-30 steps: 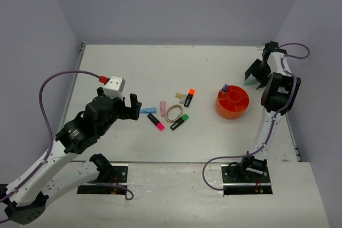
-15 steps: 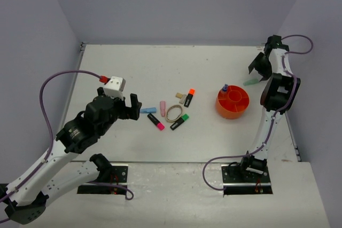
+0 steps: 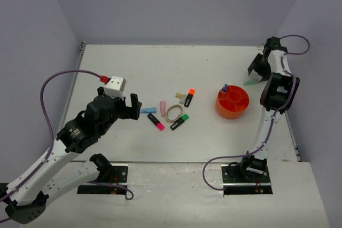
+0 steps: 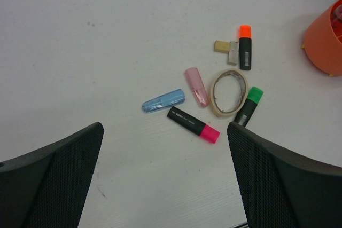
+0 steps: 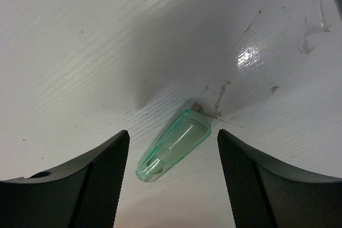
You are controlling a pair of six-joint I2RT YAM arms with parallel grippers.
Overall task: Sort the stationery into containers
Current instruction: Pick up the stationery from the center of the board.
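A pastel green highlighter [image 5: 173,145] lies on the table at the far right, also seen in the top view [image 3: 250,82]. My right gripper [image 5: 172,156] is open just above it, one finger on each side [image 3: 258,68]. The orange pot [image 3: 232,103] holds a blue-white pen [image 3: 225,87]. Mid-table lie a pastel blue [image 4: 163,100], a pastel pink [image 4: 196,86], a black-pink [image 4: 193,124], a black-green [image 4: 249,105] and a black-orange highlighter [image 4: 245,46], a roll of tan masking tape [image 4: 212,90] and a tan block [image 4: 222,46]. My left gripper [image 4: 165,185] is open and empty, just left of them.
A small grey piece [image 4: 233,53] lies beside the tan block. The table's right edge runs close behind the right gripper, with a shiny scuffed patch [image 5: 248,57] there. The orange pot's rim [image 4: 325,44] shows at the left wrist view's right edge.
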